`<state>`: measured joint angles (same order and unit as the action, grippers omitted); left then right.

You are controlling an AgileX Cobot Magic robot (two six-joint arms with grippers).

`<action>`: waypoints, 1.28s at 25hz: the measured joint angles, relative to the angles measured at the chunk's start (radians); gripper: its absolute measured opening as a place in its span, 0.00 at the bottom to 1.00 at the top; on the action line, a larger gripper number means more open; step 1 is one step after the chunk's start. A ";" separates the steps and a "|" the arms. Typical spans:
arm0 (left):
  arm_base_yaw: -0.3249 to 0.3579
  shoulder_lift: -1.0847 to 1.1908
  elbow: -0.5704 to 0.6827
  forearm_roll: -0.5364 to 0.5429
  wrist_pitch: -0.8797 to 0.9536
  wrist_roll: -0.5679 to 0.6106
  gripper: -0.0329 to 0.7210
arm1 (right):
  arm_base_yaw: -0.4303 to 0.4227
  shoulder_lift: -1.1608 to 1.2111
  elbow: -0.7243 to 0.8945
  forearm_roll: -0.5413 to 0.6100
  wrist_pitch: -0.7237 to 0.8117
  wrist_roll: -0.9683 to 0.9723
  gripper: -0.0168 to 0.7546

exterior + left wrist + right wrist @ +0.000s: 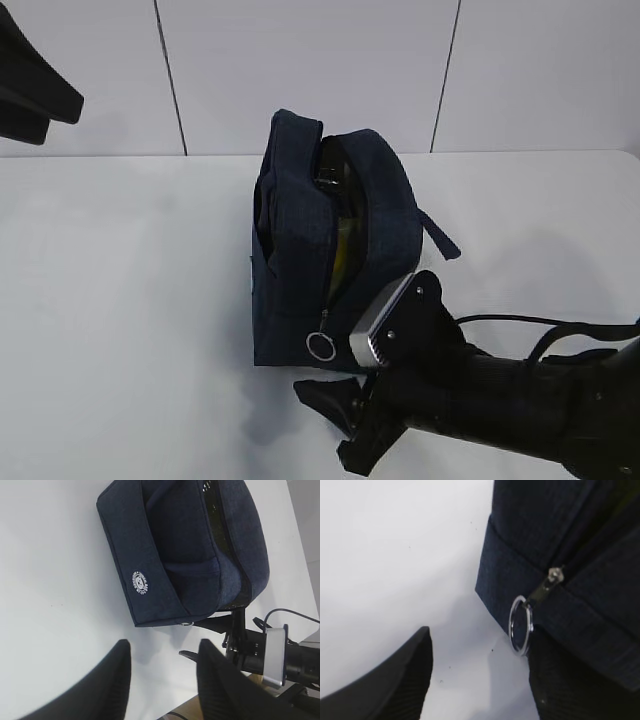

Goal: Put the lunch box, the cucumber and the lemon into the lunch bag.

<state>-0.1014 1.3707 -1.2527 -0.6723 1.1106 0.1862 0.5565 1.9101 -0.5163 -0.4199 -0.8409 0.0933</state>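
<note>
Right gripper [335,420] of mine hangs open just near of the lunch bag [300,260] mid-table, beside its ring pull [321,346], holding nothing. Something yellow-green shows through the gaping zipper; no food lies outside, so I judge packing done, zipping left.

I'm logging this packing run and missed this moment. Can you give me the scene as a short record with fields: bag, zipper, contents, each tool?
bag: lunch bag standing on the white table, top opening facing the camera
zipper: partly open; silver ring pull low at the front
contents: something green and glossy, with a touch of yellow, shows through the gap; no item can be told apart
right tool: open, low beside the ring pull, holding nothing
left tool: open, empty, away from the bag
</note>
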 joint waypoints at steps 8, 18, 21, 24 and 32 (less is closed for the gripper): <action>0.000 0.000 0.000 0.000 0.000 0.000 0.46 | 0.000 0.009 -0.009 0.008 -0.009 0.026 0.62; 0.000 0.000 0.000 0.000 0.000 0.002 0.46 | 0.000 0.025 -0.061 -0.036 0.031 0.084 0.56; 0.000 0.000 0.000 0.000 0.000 0.002 0.46 | 0.000 0.029 -0.073 -0.038 0.060 0.103 0.56; 0.000 0.000 0.000 0.000 0.000 0.002 0.46 | 0.000 0.029 -0.097 -0.040 0.098 0.123 0.56; 0.000 0.000 0.000 0.000 0.000 0.003 0.46 | 0.000 0.052 -0.121 -0.040 0.123 0.148 0.53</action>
<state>-0.1014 1.3707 -1.2527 -0.6723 1.1106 0.1887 0.5565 1.9626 -0.6376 -0.4597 -0.7179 0.2410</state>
